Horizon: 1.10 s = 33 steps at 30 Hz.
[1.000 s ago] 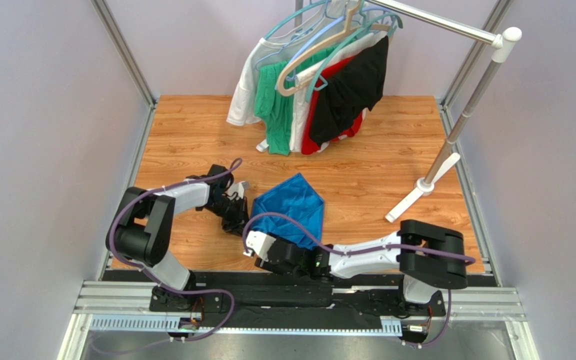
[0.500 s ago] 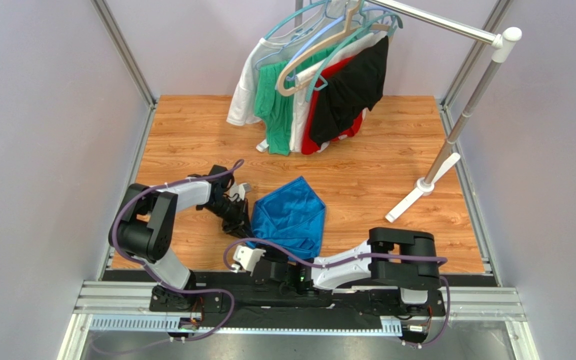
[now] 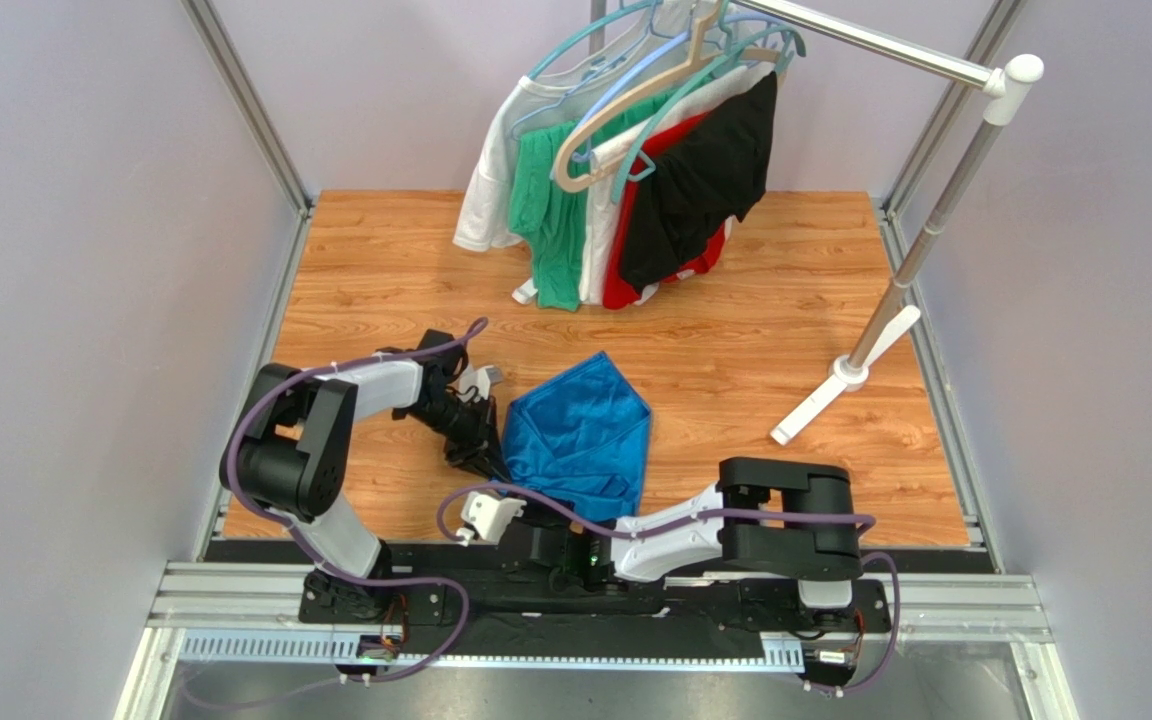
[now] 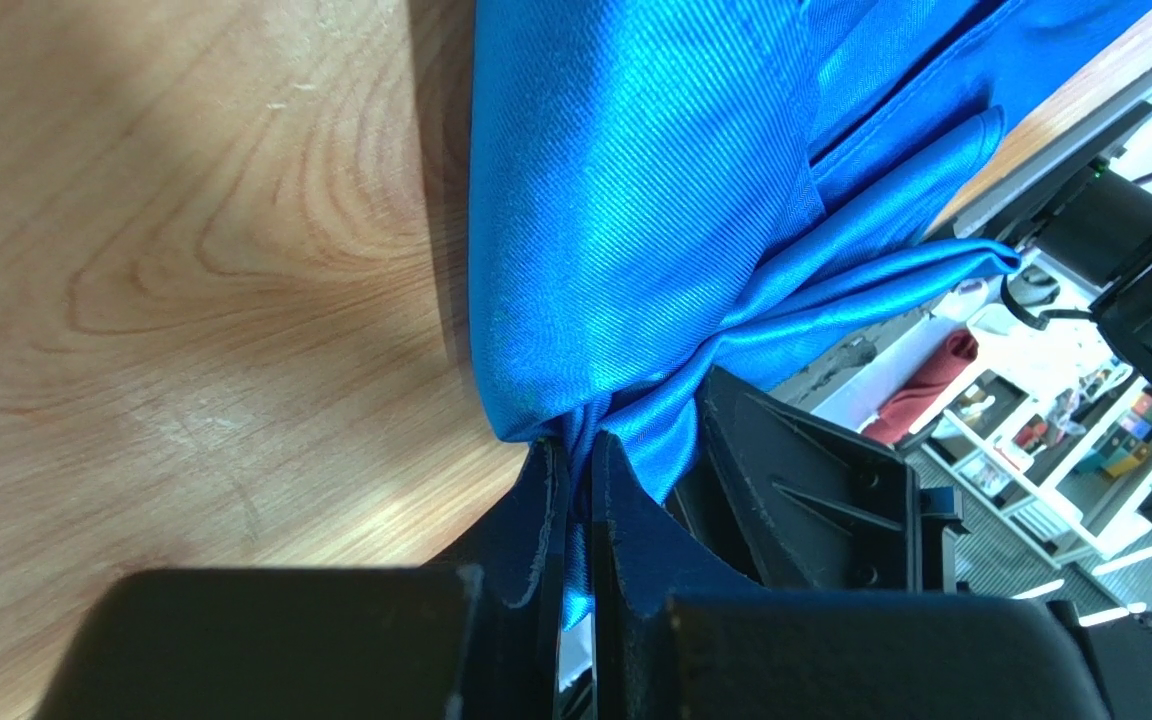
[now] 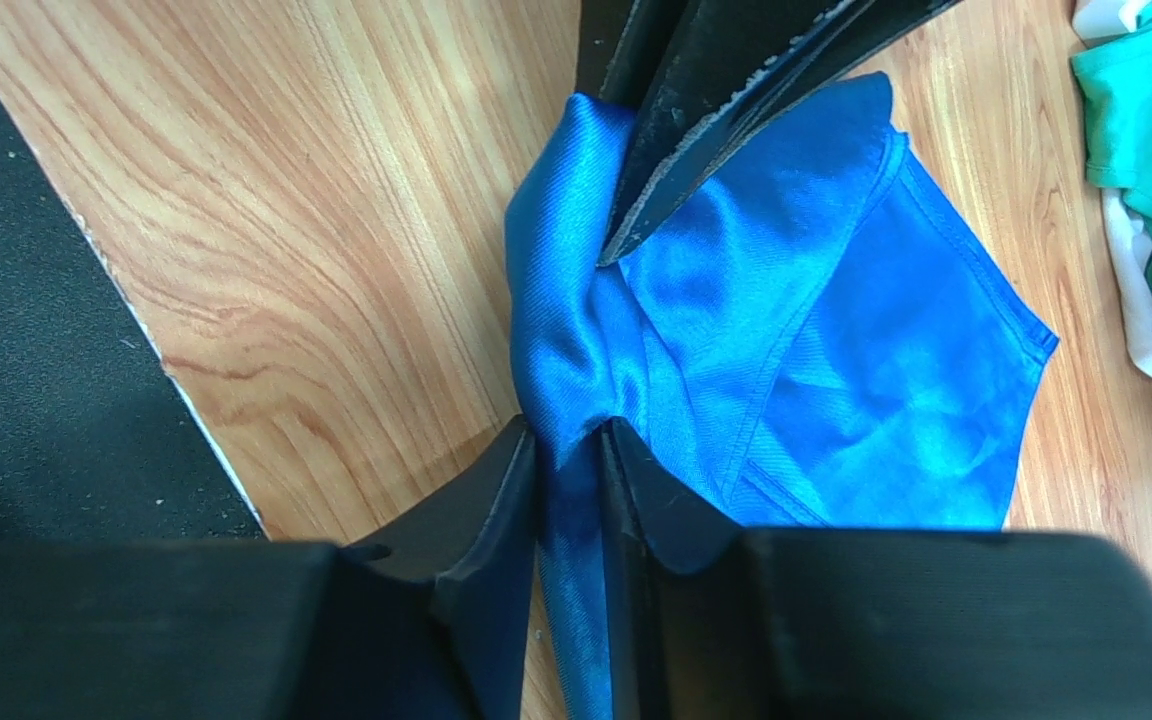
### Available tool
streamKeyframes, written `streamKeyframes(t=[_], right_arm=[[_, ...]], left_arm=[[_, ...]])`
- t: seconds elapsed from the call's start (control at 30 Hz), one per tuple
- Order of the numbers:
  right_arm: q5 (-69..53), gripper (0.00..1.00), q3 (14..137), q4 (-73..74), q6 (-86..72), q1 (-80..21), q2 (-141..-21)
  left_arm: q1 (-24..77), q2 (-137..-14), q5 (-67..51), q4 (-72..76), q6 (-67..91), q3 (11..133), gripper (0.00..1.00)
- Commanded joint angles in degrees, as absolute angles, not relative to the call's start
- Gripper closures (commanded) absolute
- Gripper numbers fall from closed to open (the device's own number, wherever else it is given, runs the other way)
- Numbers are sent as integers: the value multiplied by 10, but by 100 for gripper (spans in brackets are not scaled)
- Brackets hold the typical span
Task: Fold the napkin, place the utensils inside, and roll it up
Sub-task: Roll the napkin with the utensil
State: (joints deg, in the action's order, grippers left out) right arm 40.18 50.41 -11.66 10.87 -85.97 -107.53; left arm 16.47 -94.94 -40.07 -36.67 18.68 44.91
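L side first: left gripper (image 4: 575, 458) clenched hard, tips pinched together on a bunched corner of the napkin (image 4: 642, 210). Blue cloth squeezed into a thin pleat right btwn the tips, then fanning up and out in shiny folds. Underneath, wood-grain table (image 4: 162, 225), cloth edge lying on it.

Over to R: right gripper (image 5: 575, 458) grasping the napkin too. Narrow gap btwn its fingers, a twisted strand of blue fabric caught in it. Same wrist view, up top: black fingers of the left gripper planted on the cloth's other side. Held at two spots, then, and bunched btwn them.

Wider now, top view: napkin on the table's near half, about mid-width, rumpled into a rough pointed shape. Tip aimed at the far side, low edge close to the black strip (image 5: 56, 375) along the table's near edge. L arm reaching in from the left, R arm folded low along the front.

Farther back: clothes rack (image 3: 898, 285) w/ garments (image 3: 612, 195) on hangers, white, green, red, black, well apart from the napkin. Green and white hems just showing at the edge of the right wrist view. Shelves in the bkgd of the left wrist view too blurred for any lettering.
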Motion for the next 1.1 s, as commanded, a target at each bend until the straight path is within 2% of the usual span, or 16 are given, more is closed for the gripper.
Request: streamKeyframes(t=[0.0,0.17,0.4,0.43,0.5,0.53,0.6,0.63,0.73,0.8,1.07], right_arm=[[370,82,522,-97,104,-843,-1085],[337,99,525,-73,103,-832,-1085],[287,100,525,-54,105,-828,-1076],[280,100,519,-56,104,-824,-1071],[264,100,514,-56,98,-819,-1056],[245,100,507,-56,98,-812,-1049],[209,100,501,-57,93,-803,-1032],[199,100,498,-56,92,-793,-1027],[155,100,490,-57,91,-774,-1012],[124,100,483,-57,92,-761,-1001],[5,100,464,-66,93,-708,-962]], left_arm=[[166,-955,-435,-380,173,462,100],[166,-956,-439,-379,171,462,100],[165,-944,-439,-378,171,467,100],[165,-938,-436,-378,171,467,94],[163,-932,-433,-376,171,466,89],[163,-925,-431,-376,172,467,79],[158,-915,-428,-377,171,467,65],[156,-906,-420,-378,173,467,54],[144,-883,-408,-379,175,467,42],[133,-872,-398,-380,180,466,37],[119,-768,-336,-348,239,437,34]])
